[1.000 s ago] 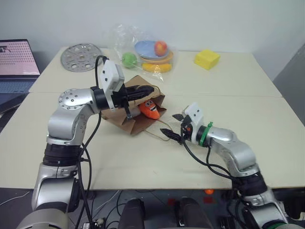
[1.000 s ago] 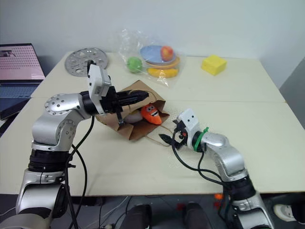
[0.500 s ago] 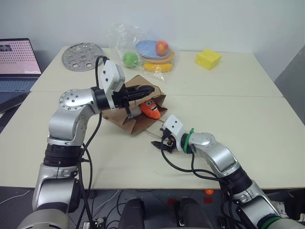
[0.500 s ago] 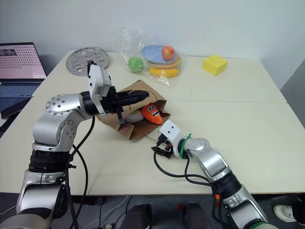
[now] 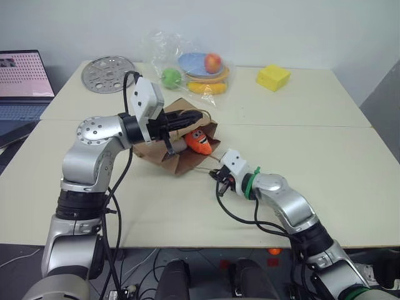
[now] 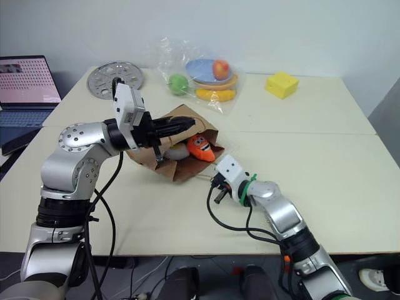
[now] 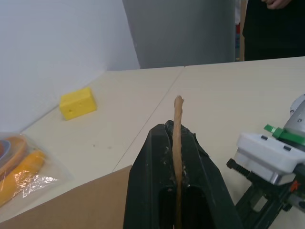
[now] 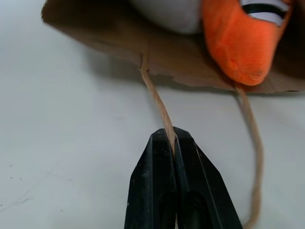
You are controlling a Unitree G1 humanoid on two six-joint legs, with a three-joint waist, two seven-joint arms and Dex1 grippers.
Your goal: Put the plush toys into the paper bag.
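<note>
Claws both pinched on cord handles: left claw (image 5: pixel 199 117) level, holding the upper handle (image 7: pixel 177 125) and lifting the paper bag (image 5: pixel 179 157) mouth; right claw (image 8: pixel 174 143) low over the counter (image 5: pixel 325 150), now clamped on the lower handle (image 8: pixel 155 98), spread a second ago. Bag lies on its side, carrot plush (image 5: pixel 199 142) and white plush (image 6: pixel 178 152) inside.

bare table (image 5: pixel 350 150) right of the paper bag (image 5: pixel 164 155), bag mouth crowded by orange carrot (image 5: pixel 199 142), wrapped fruit (image 5: pixel 194 70) behind
</note>
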